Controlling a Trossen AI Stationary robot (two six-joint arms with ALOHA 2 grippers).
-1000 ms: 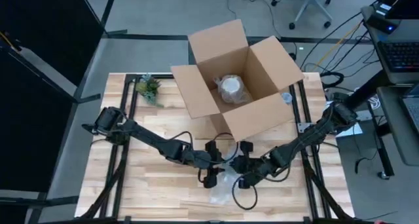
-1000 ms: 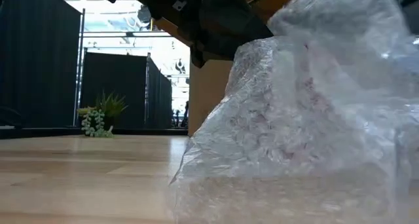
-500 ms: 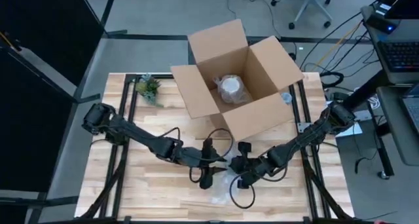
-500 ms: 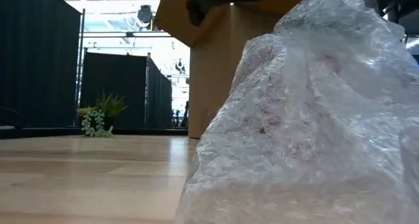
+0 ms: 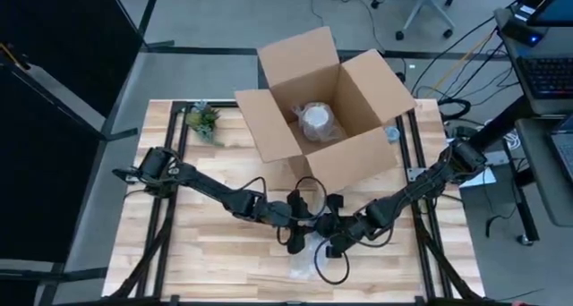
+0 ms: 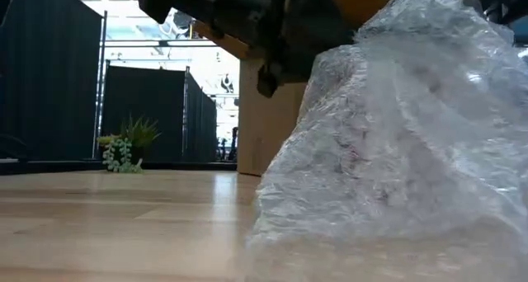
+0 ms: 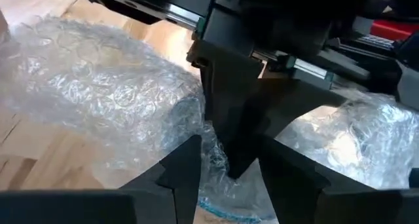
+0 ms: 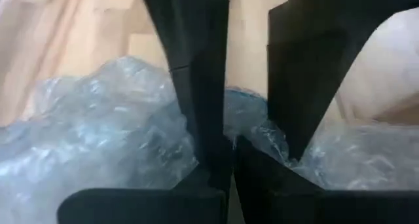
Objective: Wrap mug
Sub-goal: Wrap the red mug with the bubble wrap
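While both grippers meet over the bubble wrap point(image 5: 303, 263) at the table's six o'clock, left gripper point(image 5: 297, 239) jaws are apart; right gripper point(image 5: 329, 244) jaws narrow. Wrap seems light, limp, slippery: grip gathered folds. Mug hidden.

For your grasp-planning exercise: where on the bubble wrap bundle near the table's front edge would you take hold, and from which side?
Probably the loose crumpled upper folds of the bubble wrap, coming from above: it lies heaped on the table, so the sides slope away and only the top folds offer a pinchable ridge. Both the left gripper and right gripper already sit there, over it.
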